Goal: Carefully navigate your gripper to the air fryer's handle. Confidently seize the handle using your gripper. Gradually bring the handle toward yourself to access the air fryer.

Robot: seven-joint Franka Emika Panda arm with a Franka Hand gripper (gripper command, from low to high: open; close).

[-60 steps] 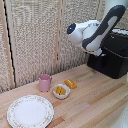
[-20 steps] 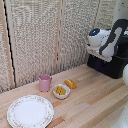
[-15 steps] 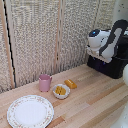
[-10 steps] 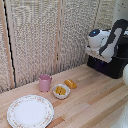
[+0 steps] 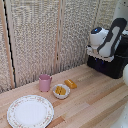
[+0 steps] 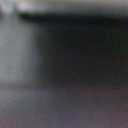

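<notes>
The arm (image 5: 107, 37) is reaching in from the exterior view's right and is hanging its white and grey wrist right against the front of the fryer (image 5: 111, 65), which is sitting on the far right end of the wooden table (image 5: 92, 97), close to the slatted screen (image 5: 45, 35). The fryer is showing only as a glossy black box, its front face turning toward the exterior view's left, toward the open stretch of table. The handle is lying behind the wrist, so neither its long axis nor the way it is jutting is showing. The gripper is tucked between wrist and fryer, and its fingers are partly closed, but I cannot tell whether they are pinching anything. The wrist view is giving only a dark blurred surface with a pale band along one edge, too soft to read. Well apart from the fryer, toward the exterior view's left, a pink cup (image 5: 45, 82) is standing upright; just beside it a small bowl (image 5: 61, 91) is holding yellow pieces, with an orange piece (image 5: 71, 84) lying on the wood next to it. Nearer the camera a patterned plate (image 5: 30, 111) is resting flat.
</notes>
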